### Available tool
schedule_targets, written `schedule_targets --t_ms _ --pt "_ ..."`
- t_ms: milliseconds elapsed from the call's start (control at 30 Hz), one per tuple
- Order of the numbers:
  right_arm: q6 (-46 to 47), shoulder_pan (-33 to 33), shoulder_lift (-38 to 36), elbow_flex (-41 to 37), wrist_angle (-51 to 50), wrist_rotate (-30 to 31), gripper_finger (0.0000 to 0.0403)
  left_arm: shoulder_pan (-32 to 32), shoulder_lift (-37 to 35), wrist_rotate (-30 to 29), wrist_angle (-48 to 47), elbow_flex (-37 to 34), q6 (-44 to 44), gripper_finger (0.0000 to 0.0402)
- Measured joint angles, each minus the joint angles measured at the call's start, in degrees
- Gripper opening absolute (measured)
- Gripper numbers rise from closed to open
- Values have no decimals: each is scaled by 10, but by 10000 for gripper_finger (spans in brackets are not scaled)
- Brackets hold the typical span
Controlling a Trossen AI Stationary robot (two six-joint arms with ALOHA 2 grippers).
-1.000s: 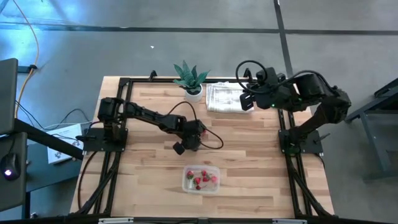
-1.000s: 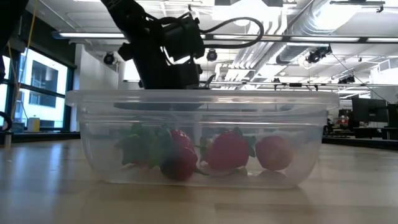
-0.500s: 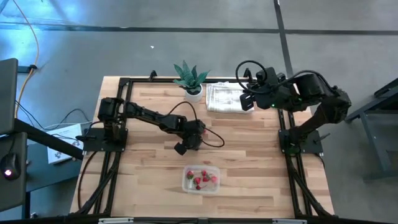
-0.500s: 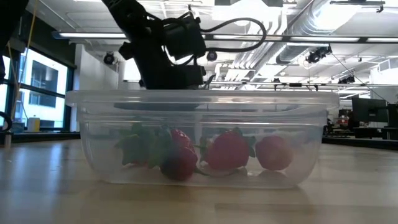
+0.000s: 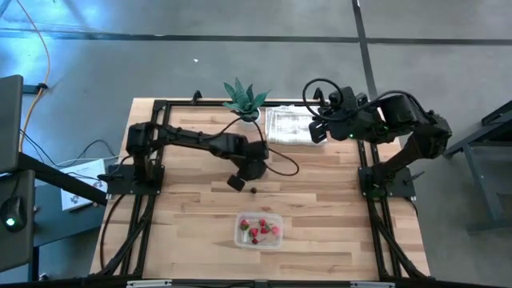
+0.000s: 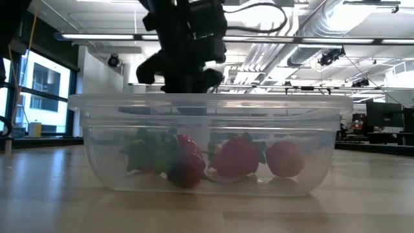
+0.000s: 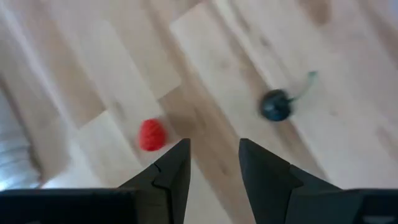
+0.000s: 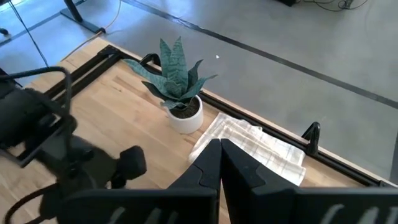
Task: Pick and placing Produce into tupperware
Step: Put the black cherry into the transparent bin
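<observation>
The clear tupperware sits near the table's near edge and holds several red produce pieces. It fills the low view. Two loose pieces lie on the wood in the left wrist view: a red one and a dark one with a stem. The dark one also shows in the high view. My left gripper hovers open above the table middle, beside these two pieces. My right gripper waits shut over the far right of the table.
A green potted plant stands at the table's far edge. A folded white cloth lies next to it, under my right gripper. Bare wood stretches between the loose pieces and the tupperware. A black frame runs along the table's edges.
My left arm has swung toward the table's far and right sides and turned at the wrist. Its gripper has moved a little the same way, and the dark piece now shows on the wood beside it. The tupperware and its contents have stayed put.
</observation>
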Motion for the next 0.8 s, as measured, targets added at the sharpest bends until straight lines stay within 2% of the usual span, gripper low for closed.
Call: schedule_targets --t_ms 200,300,500,800 --pt "-13 0 0 0 0 -2 1 -54 0 2 -8 1 5 127" --pt "-20 0 0 0 0 -3 1 -77 0 -18 -1 1 18 126" --pt "-26 0 0 0 0 -5 1 -77 0 -29 -1 0 32 126" --pt "-41 0 0 0 0 -13 1 -109 0 -29 17 -45 37 126"
